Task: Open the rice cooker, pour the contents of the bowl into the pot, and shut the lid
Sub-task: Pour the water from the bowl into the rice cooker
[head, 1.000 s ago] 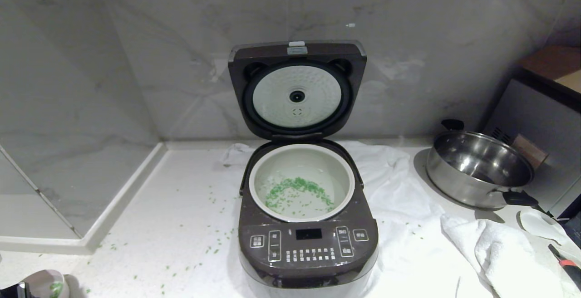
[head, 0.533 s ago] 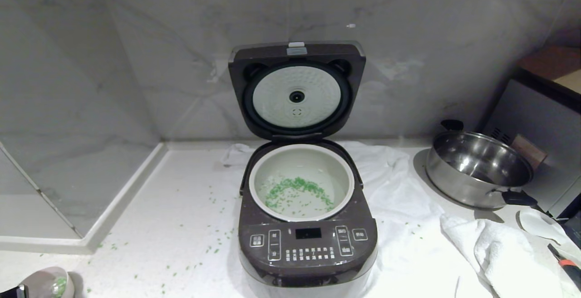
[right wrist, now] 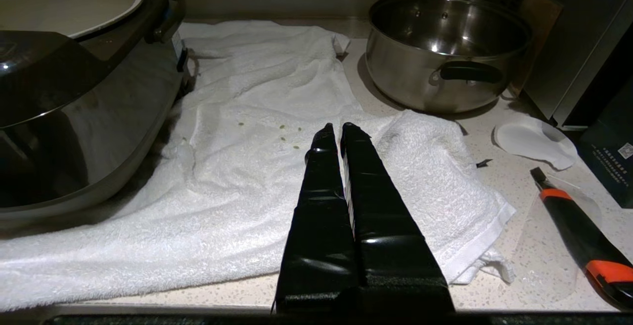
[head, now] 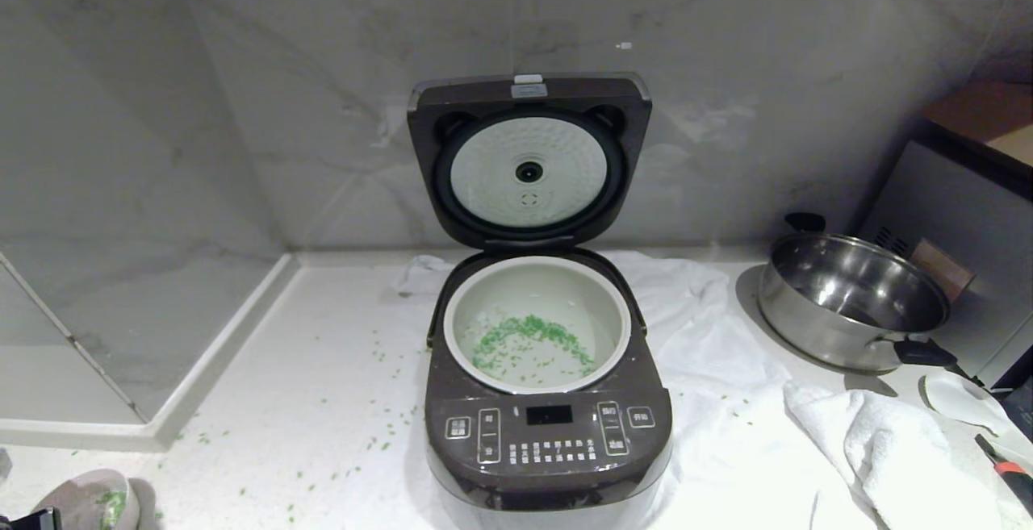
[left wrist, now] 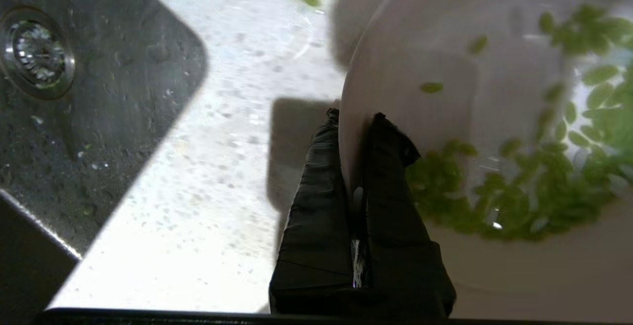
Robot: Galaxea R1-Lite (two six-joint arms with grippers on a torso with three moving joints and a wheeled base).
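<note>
The rice cooker point(head: 549, 441) stands mid-counter with its lid point(head: 529, 94) raised upright against the wall. The white dimpled inner plate point(head: 529, 171) faces me. Inside the cooker, the pot point(head: 537, 288) holds a thin scatter of green contents point(head: 529, 340) in water. The pale pink bowl point(head: 85, 494) sits at the lower left corner of the head view. My left gripper point(left wrist: 357, 117) is shut on the bowl's point(left wrist: 445, 43) rim, one finger inside and one outside. Wet green grains point(left wrist: 519, 191) lie in the bowl. My right gripper point(right wrist: 341, 128) hangs shut and empty over the towel.
A shiny steel pan point(head: 855, 300) with black handles stands at the right. White towels point(head: 726, 401) lie under and beside the cooker. An orange-and-black knife point(right wrist: 578, 226) lies near the right edge. A dark sink point(left wrist: 74, 92) adjoins the bowl. Loose grains point(head: 323, 433) dot the counter.
The bowl in the lower left corner has shifted slightly and shows a little more of itself. The cooker, pan and towels have not moved.
</note>
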